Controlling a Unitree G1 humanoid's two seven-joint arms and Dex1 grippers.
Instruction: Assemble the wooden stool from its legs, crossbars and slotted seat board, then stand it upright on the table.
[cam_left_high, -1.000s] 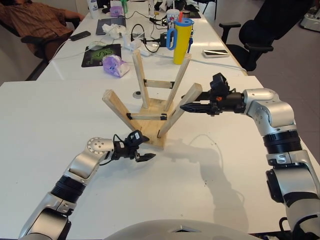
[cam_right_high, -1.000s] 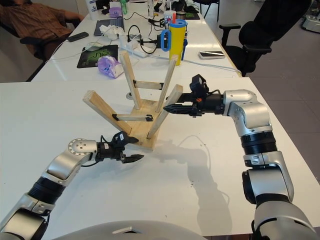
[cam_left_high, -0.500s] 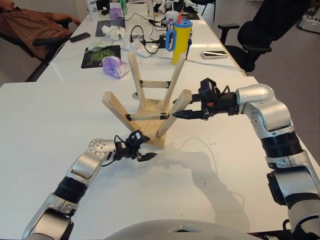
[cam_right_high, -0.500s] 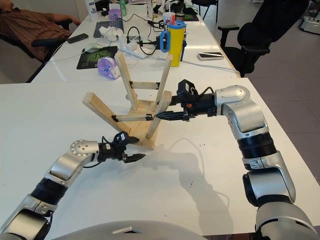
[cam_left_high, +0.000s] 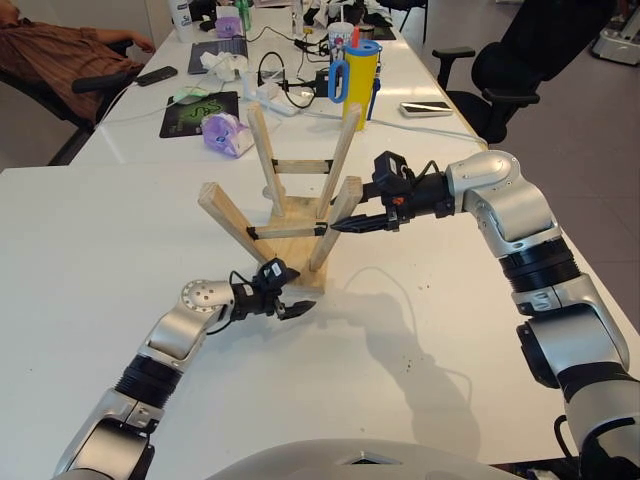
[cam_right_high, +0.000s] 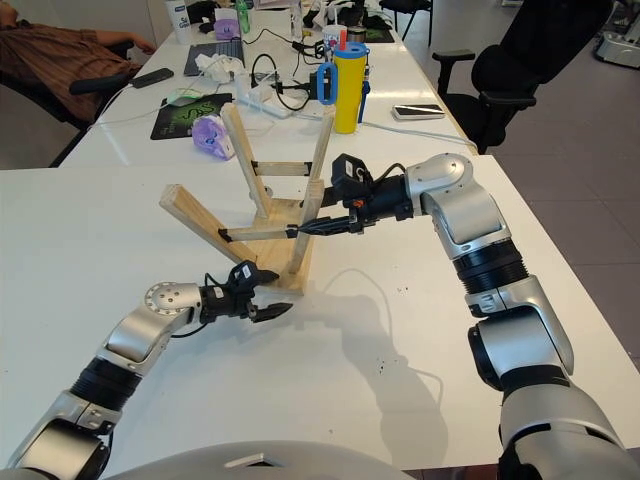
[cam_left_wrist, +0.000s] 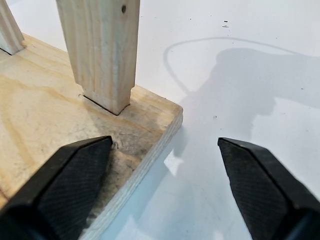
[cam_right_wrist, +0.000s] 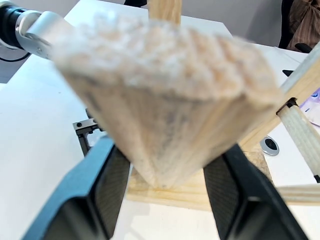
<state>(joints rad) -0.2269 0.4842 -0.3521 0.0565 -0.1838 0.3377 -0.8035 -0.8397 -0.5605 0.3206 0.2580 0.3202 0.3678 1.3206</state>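
Nearest the robot, the left gripper (cam_left_high: 292, 308) hangs low over the tabletop (cam_left_high: 450, 330) with its jaws spread, straddling the near corner of the seat board (cam_left_high: 300, 272): one jaw lies above the wood, the other above bare tabletop just past the edge, and neither holds anything. Just beyond it the stool (cam_left_high: 290, 215) rests upside down, board flat on the tabletop, four legs splayed upward and joined by crossbars (cam_left_high: 285, 232). The right gripper (cam_left_high: 345, 224) comes in level from the robot's right, its jaws closed on the near right leg (cam_left_high: 325, 250) at about mid-height. That leg's long axis slants up and to the right from the board. This grip is pushing the leg in onto the crossbar's end, with the left arm nearer the board. Open tabletop lies near and to the right; the far edge runs close behind the stool, with a yellow bottle (cam_left_high: 362, 82) well beyond.
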